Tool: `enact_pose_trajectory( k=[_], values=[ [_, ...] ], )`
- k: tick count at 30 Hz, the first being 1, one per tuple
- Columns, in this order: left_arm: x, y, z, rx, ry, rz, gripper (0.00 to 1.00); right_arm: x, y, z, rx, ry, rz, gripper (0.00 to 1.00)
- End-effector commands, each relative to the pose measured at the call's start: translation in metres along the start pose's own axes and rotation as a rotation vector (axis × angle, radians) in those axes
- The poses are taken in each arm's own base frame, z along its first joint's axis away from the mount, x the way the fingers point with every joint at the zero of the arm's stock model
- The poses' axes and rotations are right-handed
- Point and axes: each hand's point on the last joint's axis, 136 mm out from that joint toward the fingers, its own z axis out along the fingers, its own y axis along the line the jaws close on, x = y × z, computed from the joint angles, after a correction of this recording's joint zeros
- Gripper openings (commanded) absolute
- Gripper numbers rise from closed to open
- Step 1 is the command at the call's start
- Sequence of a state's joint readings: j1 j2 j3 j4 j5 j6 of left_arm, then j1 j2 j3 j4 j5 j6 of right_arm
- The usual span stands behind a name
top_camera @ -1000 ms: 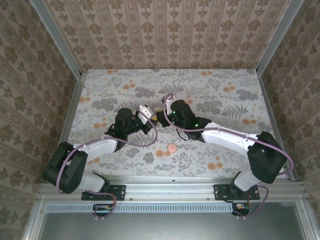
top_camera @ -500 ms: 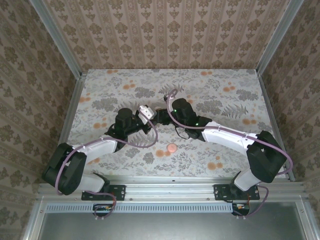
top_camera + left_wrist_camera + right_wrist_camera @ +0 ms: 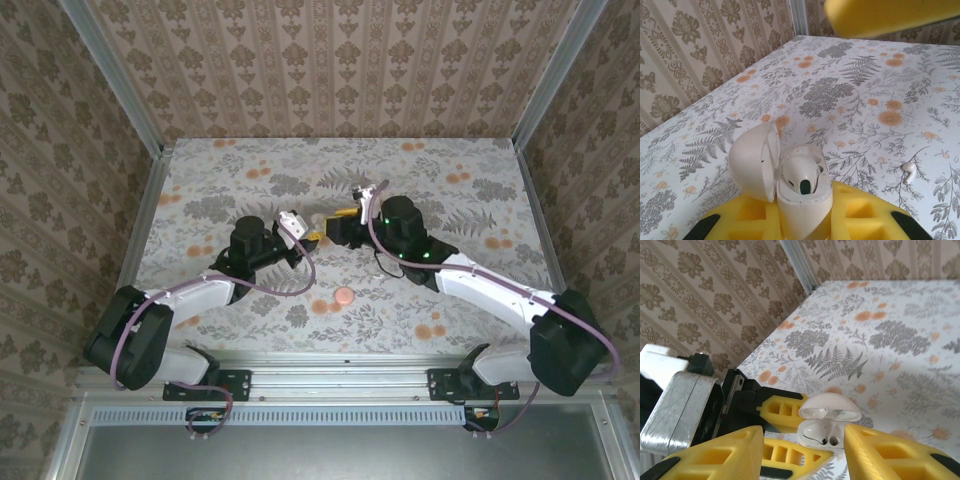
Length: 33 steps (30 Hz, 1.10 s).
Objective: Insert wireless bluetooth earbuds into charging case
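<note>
The left gripper (image 3: 311, 238) is closed on the charging case (image 3: 803, 197), a white case clamped by its lower body between the yellow fingers and held upright above the middle of the tabletop (image 3: 470, 290). The case lid (image 3: 754, 161) is swung open to the left, so the wells are exposed. One earbud (image 3: 801, 174) is seen seated in the case, its pale rounded head standing just proud of the rim. It is judged to be fully or almost fully home, though the depth of seating cannot be confirmed.

To the right of the case, in the left wrist view, a second earbud (image 3: 910, 171) is seen lying on the tabletop, well apart from the case and touched by nothing.

The right gripper (image 3: 343, 217) is held just beside the case, on the right side. Its yellow fingers (image 3: 892, 452) are spread moderately apart and nothing is gripped between them.

A small pink round object (image 3: 344, 295) is seen nearer the near edge of the tabletop, untouched.

The task is judged to be about half done: one earbud is in place. The loose earbud has yet to be picked up, carried to the empty well and pressed in.
</note>
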State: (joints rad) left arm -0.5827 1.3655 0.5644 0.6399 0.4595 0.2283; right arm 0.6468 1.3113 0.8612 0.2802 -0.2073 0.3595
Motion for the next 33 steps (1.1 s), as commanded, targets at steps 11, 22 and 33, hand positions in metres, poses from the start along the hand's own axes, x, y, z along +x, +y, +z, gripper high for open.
enact_pose_trajectory(
  k=[11, 22, 33],
  values=[
    [-0.032, -0.03, -0.005, 0.183, -0.12, 0.099, 0.14, 0.042, 0.003, -0.018, -0.192, 0.094, -0.597, 0.49],
    [-0.023, -0.037, -0.008, 0.214, -0.078, 0.181, 0.13, 0.059, -0.001, -0.023, -0.24, 0.152, -0.722, 0.47],
    [-0.018, -0.021, -0.008, 0.114, -0.043, 0.104, 0.13, 0.052, -0.008, -0.017, -0.205, 0.134, -0.621, 0.47]
  ],
)
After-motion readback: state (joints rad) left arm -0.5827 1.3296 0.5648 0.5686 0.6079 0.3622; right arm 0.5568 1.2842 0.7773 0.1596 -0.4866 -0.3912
